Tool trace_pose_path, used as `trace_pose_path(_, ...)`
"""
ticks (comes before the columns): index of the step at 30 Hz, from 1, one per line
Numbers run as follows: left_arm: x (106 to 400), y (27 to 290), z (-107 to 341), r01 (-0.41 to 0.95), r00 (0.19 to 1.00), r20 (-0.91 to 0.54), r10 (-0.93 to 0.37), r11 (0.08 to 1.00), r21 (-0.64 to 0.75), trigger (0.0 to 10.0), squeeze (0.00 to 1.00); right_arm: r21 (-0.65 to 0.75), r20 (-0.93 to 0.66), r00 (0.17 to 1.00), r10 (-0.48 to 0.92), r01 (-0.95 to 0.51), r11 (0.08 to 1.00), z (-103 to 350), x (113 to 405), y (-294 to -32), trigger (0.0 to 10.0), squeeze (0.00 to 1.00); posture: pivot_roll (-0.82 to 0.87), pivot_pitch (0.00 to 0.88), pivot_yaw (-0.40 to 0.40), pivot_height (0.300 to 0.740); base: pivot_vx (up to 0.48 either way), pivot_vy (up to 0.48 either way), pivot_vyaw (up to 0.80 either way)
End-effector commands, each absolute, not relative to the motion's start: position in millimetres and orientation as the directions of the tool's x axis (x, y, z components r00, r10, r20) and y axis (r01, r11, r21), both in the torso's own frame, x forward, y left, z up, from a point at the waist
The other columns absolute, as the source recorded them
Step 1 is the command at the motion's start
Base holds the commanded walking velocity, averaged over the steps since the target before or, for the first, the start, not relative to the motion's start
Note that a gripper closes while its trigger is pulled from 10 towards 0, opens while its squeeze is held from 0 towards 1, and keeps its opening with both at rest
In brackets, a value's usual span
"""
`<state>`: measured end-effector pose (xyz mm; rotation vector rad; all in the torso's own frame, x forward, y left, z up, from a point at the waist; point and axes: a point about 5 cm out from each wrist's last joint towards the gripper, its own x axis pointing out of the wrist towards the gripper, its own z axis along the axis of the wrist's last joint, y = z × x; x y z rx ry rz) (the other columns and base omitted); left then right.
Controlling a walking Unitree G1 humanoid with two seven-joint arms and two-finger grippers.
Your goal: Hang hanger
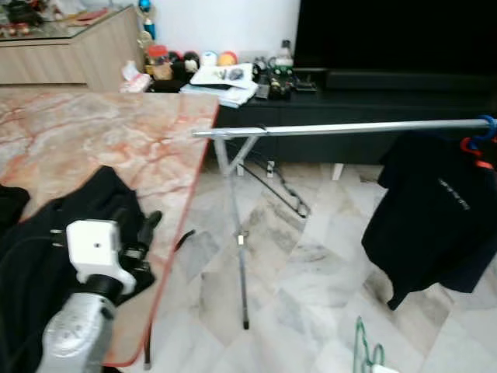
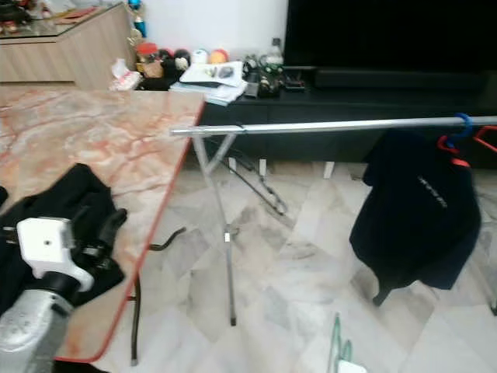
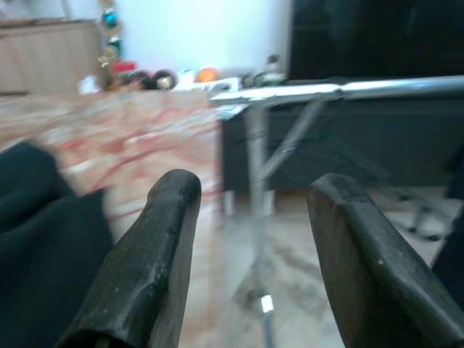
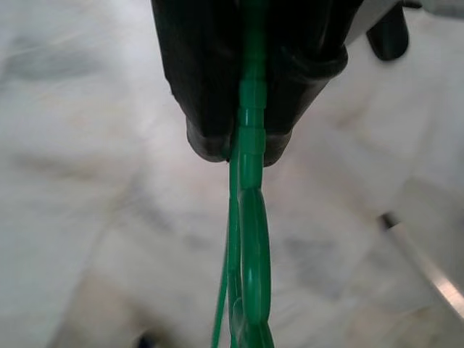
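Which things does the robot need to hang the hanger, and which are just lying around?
For the job:
green hanger, pinched in the right claw
silver rail

Just lying about:
black garment on the rail
black cloth on the marble table
left claw, open, holding nothing

The thin green plastic hanger (image 1: 362, 348) is cut off by the bottom edge of the head views, so only its upper loop shows. In the right wrist view its lower part (image 4: 246, 290) runs out of frame. The silver metal drying-rack rail (image 1: 349, 128) leaves the picture at the right. The left wrist view is blurred. Small items on the black low cabinet (image 1: 373, 97) are too small to identify.
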<state>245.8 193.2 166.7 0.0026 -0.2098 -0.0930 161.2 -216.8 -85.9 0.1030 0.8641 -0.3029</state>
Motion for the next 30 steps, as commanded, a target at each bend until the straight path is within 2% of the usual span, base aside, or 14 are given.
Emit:
trace_pose_path(1,244,199,167,0.069,0.976,0.204,-0.074,0.997,0.031,10.0,0.0,-0.016,-0.768,0.606,-0.208,0.306,0.952,-88,160,-210,10.0,0.0,0.05,0.091,0.043,0.721,0.0,-0.48,0.0)
trace_pose_path(14,245,196,162,0.093,0.978,0.183,-0.096,0.995,0.026,10.0,0.0,-0.017,-0.77,0.603,-0.209,0.308,0.951,-88,160,-210,10.0,0.0,0.04,0.088,0.045,0.721,0.0,-0.423,0.0)
trace_pose_path(22,251,189,121,0.212,0.977,-0.001,-0.213,0.974,0.074,10.0,0.0,-0.017,-0.763,0.614,-0.203,0.295,0.955,-86,164,-209,10.0,0.0,0.03,0.072,0.048,0.721,0.0,0.0,0.0)
trace_pose_path(26,254,179,109,0.313,0.95,-0.055,-0.308,0.942,0.123,10.0,0.0,-0.019,-0.75,0.627,-0.211,0.298,0.954,-83,170,-210,10.0,0.0,0.02,0.063,0.051,0.721,0.0,0.0,0.0)
trace_pose_path(30,254,172,98,0.393,0.918,-0.111,-0.381,0.912,0.116,10.0,0.0,-0.027,-0.745,0.634,-0.21,0.286,0.958,-82,172,-212,10.0,0.0,0.01,0.058,0.051,0.721,0.0,0.0,0.0)
